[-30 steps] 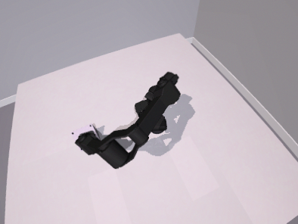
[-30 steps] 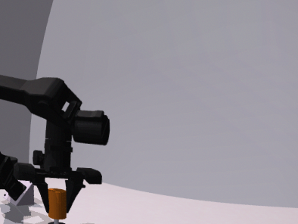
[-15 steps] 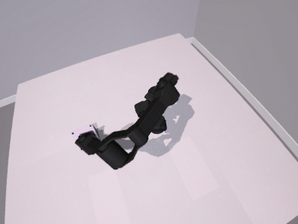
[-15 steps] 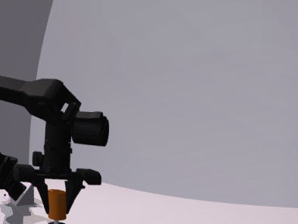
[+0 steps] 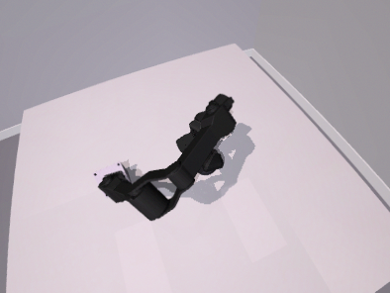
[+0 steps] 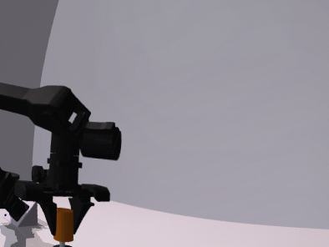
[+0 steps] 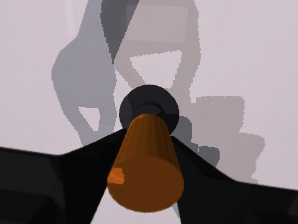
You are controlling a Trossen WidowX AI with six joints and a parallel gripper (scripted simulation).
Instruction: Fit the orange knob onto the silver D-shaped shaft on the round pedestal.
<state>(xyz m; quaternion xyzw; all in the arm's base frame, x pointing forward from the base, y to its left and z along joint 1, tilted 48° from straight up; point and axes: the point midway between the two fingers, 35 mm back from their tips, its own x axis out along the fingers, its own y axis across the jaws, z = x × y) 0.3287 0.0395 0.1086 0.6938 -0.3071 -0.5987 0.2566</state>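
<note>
The orange knob point(image 6: 63, 225) point(image 7: 146, 185) is upright between the two fingers of my gripper point(image 6: 64, 232) point(image 7: 147, 136), which is shut on it. A short piece of the silver shaft point(image 6: 62, 244) shows right under the knob in the exterior view. The knob's bottom stands a little above the black round pedestal point(image 6: 63, 246) point(image 7: 131, 107), which is cut off by the lower edge of that view. The wrist view shows the knob's lower end over the pedestal. The hole and both flat sides are hidden. The top view does not show knob, shaft or pedestal behind the black arm.
A pale angled block point(image 5: 110, 171) point(image 6: 28, 216) with small dark dots is beside a dark arm part at the left in the top and exterior views. The arm's shadows fall across the pale table top point(image 5: 64, 144).
</note>
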